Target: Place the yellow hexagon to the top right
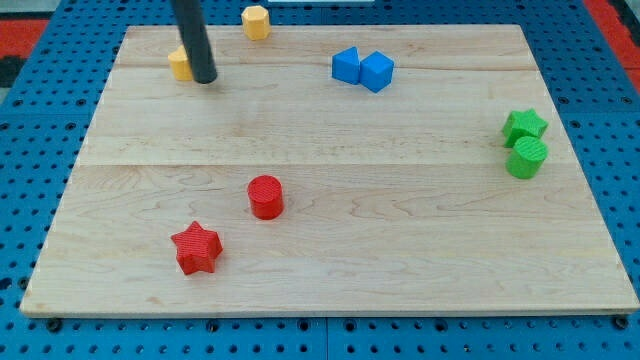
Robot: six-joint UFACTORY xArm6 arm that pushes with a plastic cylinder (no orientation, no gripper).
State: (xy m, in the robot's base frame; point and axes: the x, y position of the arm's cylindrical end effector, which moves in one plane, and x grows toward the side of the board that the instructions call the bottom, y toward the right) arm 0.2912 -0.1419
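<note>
The yellow hexagon sits at the top edge of the wooden board, left of centre. A second yellow block lies to its lower left, partly hidden behind the dark rod, so its shape is unclear. My tip rests on the board just right of that second yellow block, touching or nearly touching it. The tip is below and to the left of the yellow hexagon, apart from it.
Two blue blocks sit touching at top centre. A green star and a green cylinder sit together at the right edge. A red cylinder and a red star lie at the lower left.
</note>
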